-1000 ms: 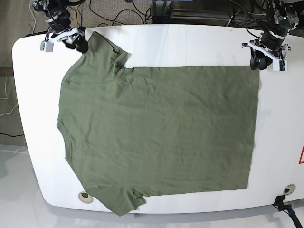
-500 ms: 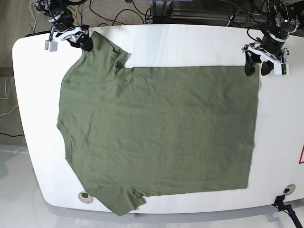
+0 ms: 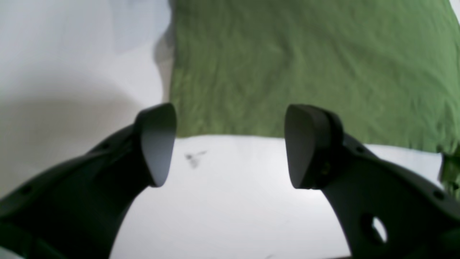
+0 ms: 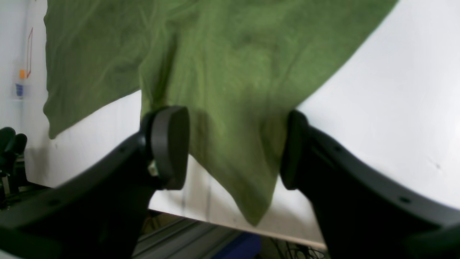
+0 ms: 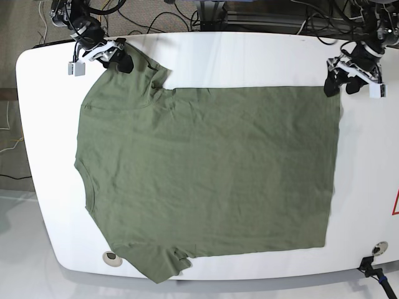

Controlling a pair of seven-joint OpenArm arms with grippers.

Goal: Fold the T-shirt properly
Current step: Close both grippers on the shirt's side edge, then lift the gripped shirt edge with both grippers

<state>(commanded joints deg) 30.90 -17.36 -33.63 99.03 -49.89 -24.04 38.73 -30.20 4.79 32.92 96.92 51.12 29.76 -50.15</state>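
Note:
The olive-green T-shirt [image 5: 206,174] lies spread flat on the white table [image 5: 249,62], collar to the left and hem to the right. My right gripper [image 5: 123,61] is open at the far sleeve [image 5: 140,65]. In the right wrist view the gripper [image 4: 233,147] straddles the sleeve tip [image 4: 237,162], one finger [image 4: 169,144] on each side. My left gripper [image 5: 340,84] is open at the far hem corner. In the left wrist view it [image 3: 230,144] hovers over the shirt's edge at the hem corner [image 3: 251,90], holding nothing.
Cables and a metal frame [image 5: 212,12] run behind the table's far edge. Round grommets sit near the front edge at the left [image 5: 111,258] and right [image 5: 379,248]. A red marking [image 5: 395,205] is at the right edge.
My right gripper has moved right, from beside the sleeve to over its tip. My left arm has shifted slightly right, its fingers staying by the hem corner.

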